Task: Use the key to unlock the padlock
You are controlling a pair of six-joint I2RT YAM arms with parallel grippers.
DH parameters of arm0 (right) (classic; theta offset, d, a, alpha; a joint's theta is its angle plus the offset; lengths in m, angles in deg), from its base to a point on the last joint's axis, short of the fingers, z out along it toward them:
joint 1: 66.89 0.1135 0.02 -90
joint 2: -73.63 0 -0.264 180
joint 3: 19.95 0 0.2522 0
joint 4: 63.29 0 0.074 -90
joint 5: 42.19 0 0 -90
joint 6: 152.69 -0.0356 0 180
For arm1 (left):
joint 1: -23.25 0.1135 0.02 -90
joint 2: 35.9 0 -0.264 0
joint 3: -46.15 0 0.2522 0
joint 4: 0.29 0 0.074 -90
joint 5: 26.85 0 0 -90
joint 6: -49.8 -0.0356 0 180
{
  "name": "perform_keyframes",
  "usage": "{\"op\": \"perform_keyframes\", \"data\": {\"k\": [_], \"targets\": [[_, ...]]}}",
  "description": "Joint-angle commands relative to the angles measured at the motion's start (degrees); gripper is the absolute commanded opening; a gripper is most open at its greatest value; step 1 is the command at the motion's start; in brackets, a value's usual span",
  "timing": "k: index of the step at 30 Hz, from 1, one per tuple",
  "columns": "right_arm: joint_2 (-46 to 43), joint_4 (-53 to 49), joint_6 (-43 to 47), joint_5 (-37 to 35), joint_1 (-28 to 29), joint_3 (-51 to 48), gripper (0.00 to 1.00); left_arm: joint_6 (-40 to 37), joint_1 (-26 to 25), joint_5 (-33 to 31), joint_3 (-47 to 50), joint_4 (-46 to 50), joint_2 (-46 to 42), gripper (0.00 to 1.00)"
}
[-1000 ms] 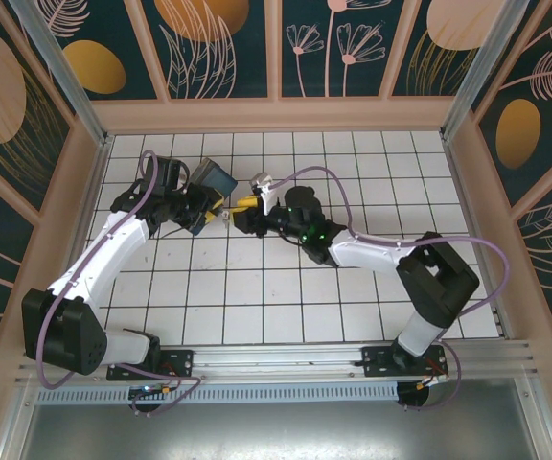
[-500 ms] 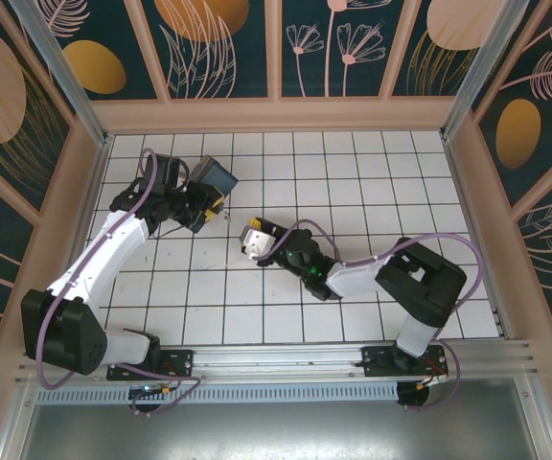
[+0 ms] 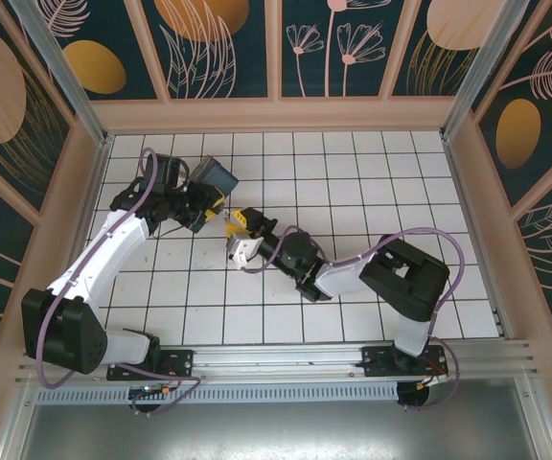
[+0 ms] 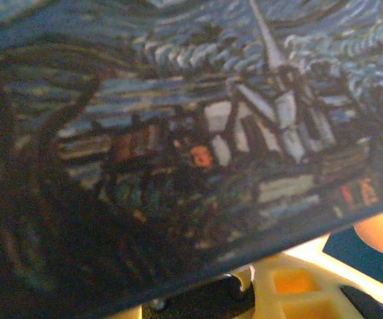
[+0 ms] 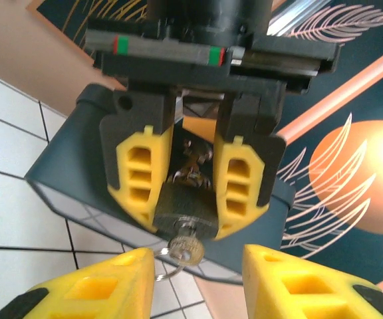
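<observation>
Padlock [image 5: 188,199]: small dark body, clamped between the yellow fingers [image 5: 138,179] of the left gripper [image 5: 188,222]. It is held off the floor directly in front of the painted box [image 5: 65,173], left of centre in the work area. The metal parts above the body are cluttered, so whether the shackle has sprung cannot be told.

Key [image 5: 185,247]: silvery, with a thin wire ring. It stands out of the underside of the padlock, apparently seated in the keyhole.

Right gripper [image 5: 195,292]: fingers spread, grasping nothing. The tips sit just below the key, one to each side.

Progress, as judged: insertion looks done. Left to do: pinch the key head, turn it, and free the shackle. Nothing visible marks the lock as opened.

Surface: white tiled floor [image 3: 353,182] with dark grid lines. An aluminium rail [image 3: 286,359] at the near edge carries both arm bases.

Room: pale pink frame. Wall panels [image 3: 228,48] are dark teal, with gold discs and line-drawn leaves and flowers.
</observation>
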Motion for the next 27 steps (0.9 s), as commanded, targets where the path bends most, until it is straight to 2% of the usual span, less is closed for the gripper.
{"op": "perform_keyframes", "data": {"k": [1,7,10,15,27], "targets": [[0.6,1.3,1.0,2.1,-0.9,2.4,0.38,-1.4,0.3,1.1,-2.3,-1.7,-1.0,0.16],[0.2,-2.0,-0.1,3.3,-2.4,2.9,0.36,-1.4,0.2,1.0,-2.6,-1.5,-0.8,0.16],[-0.8,-4.4,-0.8,6.2,-3.3,2.3,0.37,-1.4,0.2,1.0,-2.9,-1.5,-0.6,0.16],[1.4,-4.0,3.1,5.8,-3.8,3.0,0.38,-1.2,0.2,1.5,-2.9,-1.8,-0.5,0.16],[3.6,-4.6,4.4,6.8,-3.9,7.9,0.36,-1.1,0.3,2.0,-2.5,-1.9,-0.7,0.16]]}}
